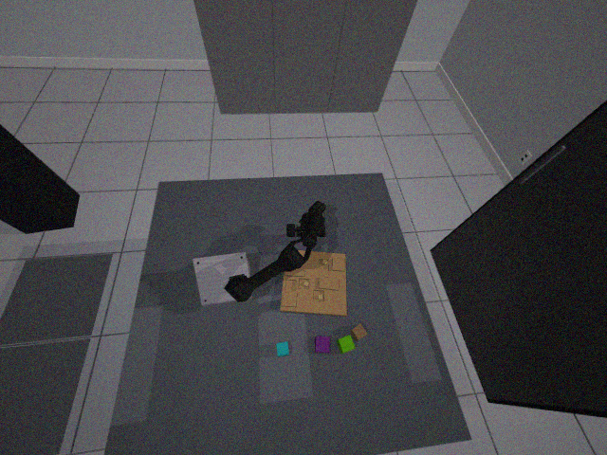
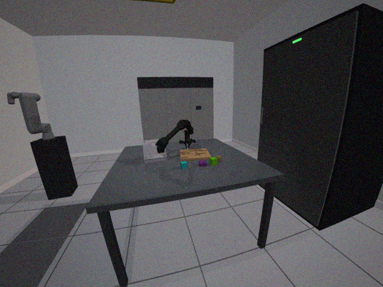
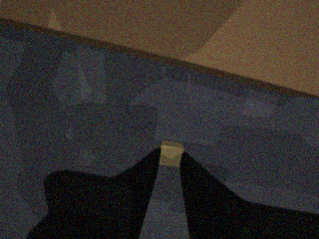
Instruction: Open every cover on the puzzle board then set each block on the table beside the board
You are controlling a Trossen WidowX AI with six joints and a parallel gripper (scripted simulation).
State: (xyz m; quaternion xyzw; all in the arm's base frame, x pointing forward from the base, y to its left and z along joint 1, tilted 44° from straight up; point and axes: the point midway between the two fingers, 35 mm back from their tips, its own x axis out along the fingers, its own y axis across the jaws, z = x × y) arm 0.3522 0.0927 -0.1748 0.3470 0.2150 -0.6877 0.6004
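Holding a small tan block (image 3: 171, 154) off the board's edge is what matters now: the pincer (image 1: 312, 223) (image 2: 187, 147) (image 3: 170, 153) is clamped on it, fingertips against its two sides. In the top view the puzzle board (image 1: 338, 306) (image 2: 200, 150) lies toward 6 o'clock from the pincer; in the wrist view it fills the strip at 12 o'clock, with a band of desk (image 1: 206, 372) (image 2: 148, 185) (image 3: 125, 124) between its edge and the block.

On the top view's clock, four others rest on the desk off the board's 6 o'clock side: cyan block (image 1: 283, 348) (image 2: 184, 164) at 7, purple block (image 1: 322, 344) (image 2: 202, 163) at 6, green block (image 1: 345, 343) (image 2: 213, 161) and wooden block (image 1: 358, 332) (image 2: 219, 158) toward 5, these last two close together.

This isn't the last placement. I judge the block wants lowering on the 12 o'clock side, then release; drifting toward 6 could catch the board's rim. Whether every cover is fully open I cannot tell.
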